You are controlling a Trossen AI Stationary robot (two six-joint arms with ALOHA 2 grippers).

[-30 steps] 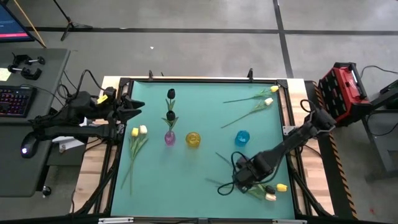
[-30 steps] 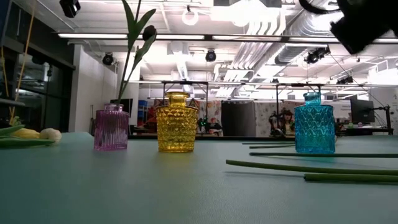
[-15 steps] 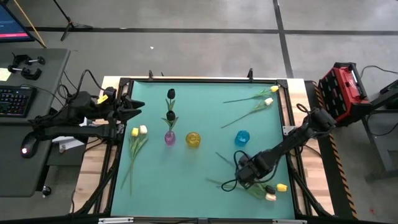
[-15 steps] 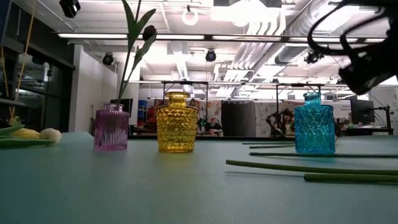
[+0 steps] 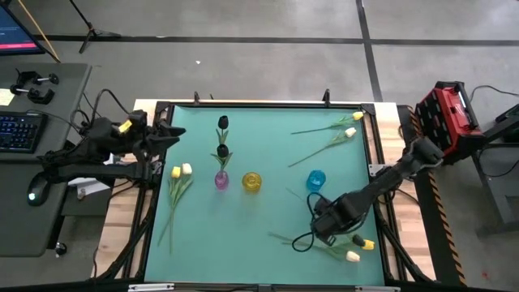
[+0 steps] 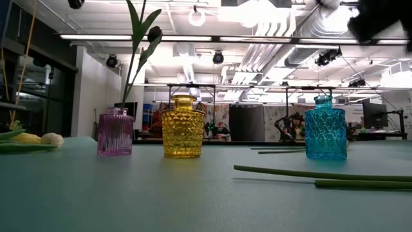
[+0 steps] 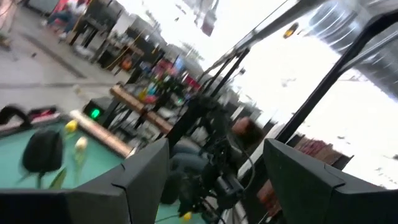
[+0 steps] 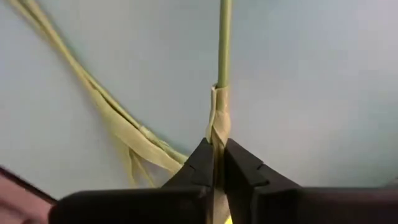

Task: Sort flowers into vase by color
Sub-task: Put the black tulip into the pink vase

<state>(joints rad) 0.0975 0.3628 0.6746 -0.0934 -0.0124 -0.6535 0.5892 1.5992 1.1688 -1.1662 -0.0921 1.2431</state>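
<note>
right wrist view: right gripper [image 8: 218,163] pinches a flower stem [image 8: 222,43] running straight ahead from its jaws, near the table's front right. left gripper [image 5: 166,135], jaws spread and empty, waits at the far-left edge.

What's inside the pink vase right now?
The pink vase holds two black tulips, their stems rising from its neck with heads and leaves above. The yellow vase and blue vase beside it look empty. Stem ends inside the pink glass aren't visible.
</note>
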